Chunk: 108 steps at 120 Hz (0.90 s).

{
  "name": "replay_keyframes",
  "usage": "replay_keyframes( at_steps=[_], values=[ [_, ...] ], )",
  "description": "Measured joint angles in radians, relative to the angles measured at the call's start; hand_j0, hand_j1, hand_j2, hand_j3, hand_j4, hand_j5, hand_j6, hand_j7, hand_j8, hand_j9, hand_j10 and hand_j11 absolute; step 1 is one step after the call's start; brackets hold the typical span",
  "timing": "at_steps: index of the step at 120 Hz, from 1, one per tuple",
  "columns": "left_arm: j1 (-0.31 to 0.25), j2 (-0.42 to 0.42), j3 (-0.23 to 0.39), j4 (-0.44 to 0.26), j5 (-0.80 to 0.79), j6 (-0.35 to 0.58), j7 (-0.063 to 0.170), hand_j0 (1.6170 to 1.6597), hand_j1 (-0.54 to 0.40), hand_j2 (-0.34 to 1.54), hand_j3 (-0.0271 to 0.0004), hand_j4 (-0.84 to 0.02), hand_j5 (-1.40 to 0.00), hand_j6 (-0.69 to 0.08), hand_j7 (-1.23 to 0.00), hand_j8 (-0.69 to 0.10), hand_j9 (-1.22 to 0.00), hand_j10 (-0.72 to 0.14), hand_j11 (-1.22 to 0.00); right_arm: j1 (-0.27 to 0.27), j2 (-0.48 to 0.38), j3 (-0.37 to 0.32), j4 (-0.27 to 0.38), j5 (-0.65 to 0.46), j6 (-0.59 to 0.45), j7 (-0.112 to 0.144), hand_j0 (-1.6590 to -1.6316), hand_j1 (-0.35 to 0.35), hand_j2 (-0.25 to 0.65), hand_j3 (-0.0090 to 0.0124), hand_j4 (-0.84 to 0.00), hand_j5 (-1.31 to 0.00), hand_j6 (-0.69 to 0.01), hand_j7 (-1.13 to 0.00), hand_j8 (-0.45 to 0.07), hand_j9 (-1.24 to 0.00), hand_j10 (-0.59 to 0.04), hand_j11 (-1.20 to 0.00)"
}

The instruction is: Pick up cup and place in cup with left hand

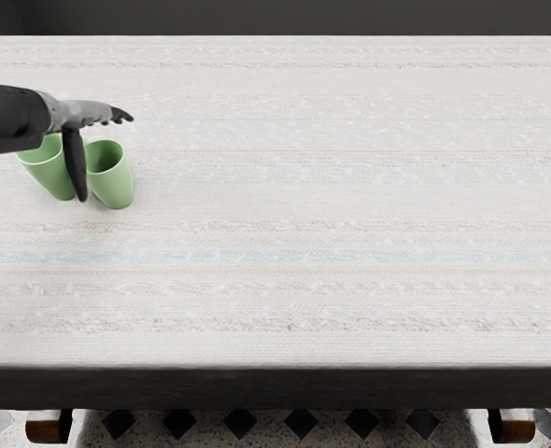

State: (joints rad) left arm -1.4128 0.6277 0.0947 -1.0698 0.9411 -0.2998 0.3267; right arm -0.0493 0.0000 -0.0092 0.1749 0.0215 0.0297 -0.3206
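As left fingers [120,116] spread apart, one cup [48,177] partly hidden, second cup [116,185] just beside.

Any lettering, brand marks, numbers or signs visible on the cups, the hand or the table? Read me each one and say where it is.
None: no readable text in this view.
Green cups: plain, no marks showing.
Left hand: no lettering seen; it is small here, so fine print can't be ruled out.
Tabletop: faint stripes only.
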Motion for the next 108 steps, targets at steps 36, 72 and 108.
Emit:
replay_keyframes(
  at_steps=[36,72,108],
  values=[
    [0.03,-0.041,-0.001,0.055,0.004,0.072,-0.001,1.6581,0.233,0.02,0.0,-0.102,-0.13,-0.103,-0.13,-0.103,-0.13,-0.101,-0.13,0.0,0.0,0.0,0.0,0.0,0.0,0.0,-1.6581,-0.349,0.0,0.0,0.0,0.0,0.0,0.0,0.0,0.0,0.0,0.0],
    [0.043,-0.046,0.0,0.07,0.004,0.095,-0.001,1.658,0.138,0.04,0.0,-0.181,-0.23,-0.182,-0.23,-0.182,-0.23,-0.18,-0.23,0.0,0.0,0.0,0.0,0.0,0.0,0.0,-1.6581,-0.349,0.0,0.0,0.0,0.0,0.0,0.0,0.0,0.0,0.0,0.0],
    [0.044,-0.057,0.001,0.068,0.005,0.097,-0.001,1.658,0.073,0.05,0.0,-0.235,-0.3,-0.236,-0.3,-0.236,-0.3,-0.235,-0.3,0.0,0.0,0.0,0.0,0.0,0.0,0.0,-1.6581,-0.349,0.0,0.0,0.0,0.0,0.0,0.0,0.0,0.0,0.0,0.0]
  ],
)
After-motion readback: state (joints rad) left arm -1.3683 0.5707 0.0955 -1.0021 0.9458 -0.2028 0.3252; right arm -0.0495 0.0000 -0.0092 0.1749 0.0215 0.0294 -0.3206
